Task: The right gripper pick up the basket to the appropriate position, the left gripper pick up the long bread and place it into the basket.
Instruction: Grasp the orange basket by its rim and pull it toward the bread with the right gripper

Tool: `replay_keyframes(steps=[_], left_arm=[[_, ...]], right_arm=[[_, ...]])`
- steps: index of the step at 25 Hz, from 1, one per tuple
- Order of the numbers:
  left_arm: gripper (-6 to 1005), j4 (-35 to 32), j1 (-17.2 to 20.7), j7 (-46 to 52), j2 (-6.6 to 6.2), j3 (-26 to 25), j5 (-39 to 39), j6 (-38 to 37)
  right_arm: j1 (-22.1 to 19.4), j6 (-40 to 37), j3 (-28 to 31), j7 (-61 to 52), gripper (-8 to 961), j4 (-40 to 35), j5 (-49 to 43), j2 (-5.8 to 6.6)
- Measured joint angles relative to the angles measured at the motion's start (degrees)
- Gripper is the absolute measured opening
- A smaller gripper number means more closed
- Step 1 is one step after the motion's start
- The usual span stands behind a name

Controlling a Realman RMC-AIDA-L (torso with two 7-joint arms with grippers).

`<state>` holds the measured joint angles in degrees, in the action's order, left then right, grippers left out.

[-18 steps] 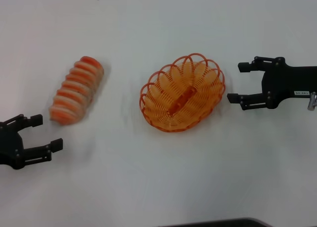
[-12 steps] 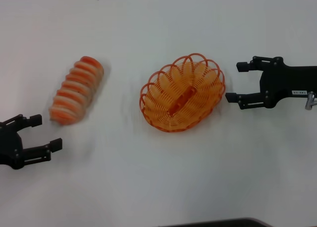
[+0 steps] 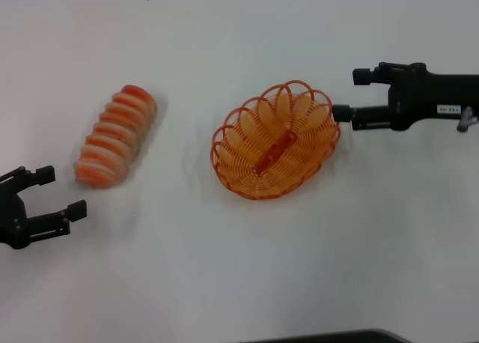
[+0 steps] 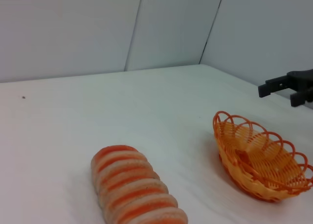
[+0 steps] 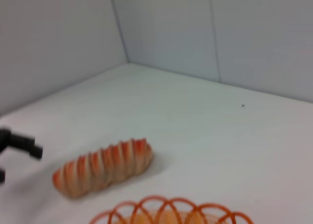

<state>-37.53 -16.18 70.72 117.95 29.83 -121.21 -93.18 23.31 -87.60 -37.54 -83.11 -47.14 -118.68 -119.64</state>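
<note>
The basket (image 3: 275, 142) sits centre-right of the head frame on the white surface (image 3: 247, 268), tilted w/ its long axis running lower left to upper right. The right tool (image 3: 350, 94) comes in from the right edge at upper right, fingers spread; its lower finger tip (image 3: 342, 113) is at the basket's upper-right rim, touching or just beside it, can't tell which. The upper finger is apart from the rim, above it. A small white label shows on the tool body; the arm is cut off by the right edge.

The long bread (image 3: 116, 136) lies at centre-left, well apart from the basket, w/ bare surface between them and all around it. The left tool (image 3: 58, 191) is at the lower-left edge, released and wide, holding nothing, just below the bread's lower end but not touching. Its body is cropped by the left edge.

Left wrist view: bread (image 4: 134, 187) at bottom centre, its near end cut off by the frame; basket (image 4: 261, 157) at right; right tool (image 4: 279, 91) partly visible at the right edge. Right wrist view: only the basket rim loops (image 5: 171, 212) show along the bottom; bread (image 5: 102, 166) whole at lower left; left tool at the far left edge, mostly cropped.

A dark strip at the bottom edge of the head view is too cut off to make out.
</note>
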Motion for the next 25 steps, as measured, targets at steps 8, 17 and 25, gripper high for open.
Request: replay_keyframes(steps=[8, 17, 25], left_arm=[[935, 0.0, -0.37, -0.1, -0.01, -0.39, 0.01, -0.15], [935, -0.57, -0.31, -0.15, 0.0, -0.32, 0.01, -0.17], [935, -0.79, -0.08, -0.23, 0.08, -0.3, -0.18, -0.2]], right_arm=[[7.71, -1.04, -1.6, -32.03, 907, -5.89, -7.37, 0.38], [19.68, 0.08, -3.01, -48.48, 902, -9.69, -26.71, 0.07], [24.21, 2.8, -11.42, -56.03, 835, -9.51, -34.0, -0.51]])
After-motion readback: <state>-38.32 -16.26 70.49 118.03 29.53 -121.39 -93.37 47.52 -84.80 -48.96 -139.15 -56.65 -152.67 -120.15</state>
